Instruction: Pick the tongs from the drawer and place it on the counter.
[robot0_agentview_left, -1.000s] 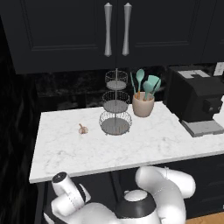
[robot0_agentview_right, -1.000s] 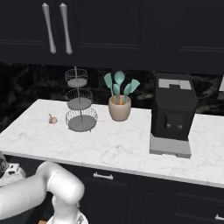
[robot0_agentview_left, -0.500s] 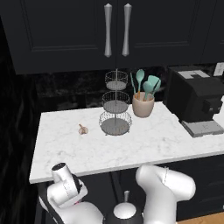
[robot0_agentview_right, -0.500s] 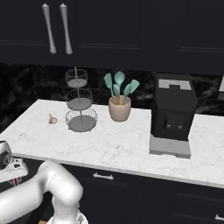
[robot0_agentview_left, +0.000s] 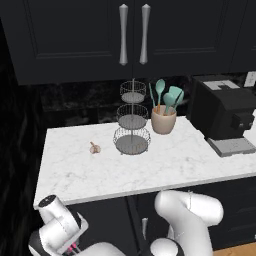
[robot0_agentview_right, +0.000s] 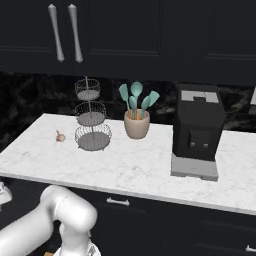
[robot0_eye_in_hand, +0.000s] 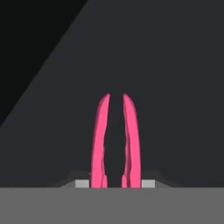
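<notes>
The tongs (robot0_eye_in_hand: 115, 144) stand straight up from the bottom of the hand view, two bright pink arms side by side with a narrow gap. My gripper (robot0_eye_in_hand: 115, 183) is shut on the tongs, one grey fingertip (robot0_eye_in_hand: 82, 183) outside each arm. Behind them lies a flat dark grey surface (robot0_eye_in_hand: 175, 87), apparently the drawer's interior. In the left base view the gripper (robot0_agentview_left: 74, 247) hangs low at the far left, below the edge of the white marble counter (robot0_agentview_left: 165, 165), with a speck of pink at it. The counter (robot0_agentview_right: 135, 165) also spans the right base view.
On the counter stand a three-tier wire rack (robot0_agentview_left: 132, 120), a beige pot of teal utensils (robot0_agentview_left: 164, 117), a black coffee machine (robot0_agentview_left: 225, 115) and a small garlic bulb (robot0_agentview_left: 95, 148). Black upper cabinets with silver handles (robot0_agentview_left: 134, 34) hang above. My white elbow (robot0_agentview_left: 190, 212) bulges before the lower cabinets.
The hand with the tongs has shifted left and slightly down at the counter's left end, slipping almost out of the right base view. Counter things have not moved.
</notes>
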